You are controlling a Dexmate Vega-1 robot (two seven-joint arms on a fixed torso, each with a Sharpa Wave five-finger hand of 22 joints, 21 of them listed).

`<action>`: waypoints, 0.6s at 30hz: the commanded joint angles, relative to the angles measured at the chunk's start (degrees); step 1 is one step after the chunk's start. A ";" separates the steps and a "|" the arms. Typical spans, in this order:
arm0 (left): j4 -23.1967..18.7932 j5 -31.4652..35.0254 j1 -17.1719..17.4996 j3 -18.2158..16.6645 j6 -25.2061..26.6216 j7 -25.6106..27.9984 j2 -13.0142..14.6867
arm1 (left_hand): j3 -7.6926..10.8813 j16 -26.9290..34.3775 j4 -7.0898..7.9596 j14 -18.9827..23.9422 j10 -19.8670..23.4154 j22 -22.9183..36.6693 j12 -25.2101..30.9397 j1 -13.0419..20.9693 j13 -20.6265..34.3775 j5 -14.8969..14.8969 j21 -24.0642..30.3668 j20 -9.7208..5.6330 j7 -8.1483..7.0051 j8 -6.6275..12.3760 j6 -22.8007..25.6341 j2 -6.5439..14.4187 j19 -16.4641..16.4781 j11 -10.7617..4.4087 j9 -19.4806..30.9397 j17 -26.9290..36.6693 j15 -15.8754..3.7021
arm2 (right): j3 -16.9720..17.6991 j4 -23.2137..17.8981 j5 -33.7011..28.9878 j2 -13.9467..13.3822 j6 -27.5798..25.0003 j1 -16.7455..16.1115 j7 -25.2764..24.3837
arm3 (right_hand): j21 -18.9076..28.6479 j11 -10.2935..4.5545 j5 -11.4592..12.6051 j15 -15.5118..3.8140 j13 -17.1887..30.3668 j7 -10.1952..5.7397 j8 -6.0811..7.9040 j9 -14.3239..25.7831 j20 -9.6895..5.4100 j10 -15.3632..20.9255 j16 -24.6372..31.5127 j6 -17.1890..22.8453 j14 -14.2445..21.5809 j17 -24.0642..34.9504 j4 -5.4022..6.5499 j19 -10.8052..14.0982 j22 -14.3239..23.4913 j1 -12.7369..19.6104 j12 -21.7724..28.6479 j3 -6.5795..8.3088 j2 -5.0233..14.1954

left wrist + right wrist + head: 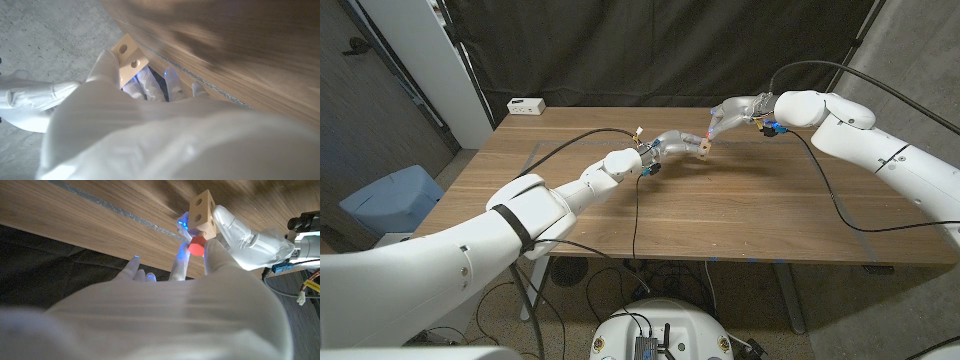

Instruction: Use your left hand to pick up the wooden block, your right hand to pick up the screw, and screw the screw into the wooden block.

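Above the far middle of the table, my left hand (672, 145) holds a small pale wooden block (704, 146) with round holes in its faces. The same block (129, 54) sits at my left hand's (145, 85) fingertips in the left wrist view. My right hand (735, 112) reaches in from the right and pinches a red-headed screw (196, 245) against the top end of the block (202, 212). Part of the screw's shaft shows between its head and the block. My right hand (200, 275) has its other fingers spread.
A white box (526, 105) sits at the table's (720, 215) far left corner. Black cables (636, 215) trail across the tabletop from both wrists. A blue bin (390, 200) stands on the floor to the left.
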 commanded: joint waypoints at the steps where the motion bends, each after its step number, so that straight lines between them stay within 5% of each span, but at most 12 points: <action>1: 1.13 -0.55 -0.93 0.57 1.91 0.32 -0.63 | 0.09 0.14 0.19 0.27 -0.05 0.30 0.01 0.09 0.30 0.28 0.16 0.14 0.19 0.44 -0.02 0.19 0.19 0.03 0.23 0.22 -0.05 | -0.72 1.35 -0.41 0.93 0.23 0.77 -0.08 | 0.52 0.18 -0.13 -0.07 0.16 0.06 0.59 0.34 0.18 0.64 0.30 0.69 0.44 0.25 0.08 0.56 0.21 0.74 0.32 0.64 -0.21; 18: 1.43 -1.22 -1.51 1.34 3.01 0.59 -0.81 | 0.10 0.16 0.16 0.33 -0.05 0.30 0.03 0.17 0.29 0.29 0.15 0.04 0.13 0.46 -0.07 0.20 0.16 -0.06 0.23 0.22 -0.12 | -1.57 2.10 -1.95 1.90 -0.27 1.26 -1.19 | 0.81 -0.18 -0.32 -0.64 0.11 -0.12 2.07 0.85 -0.13 2.54 0.75 2.66 1.81 0.34 0.26 1.76 0.22 0.70 0.77 0.99 -0.14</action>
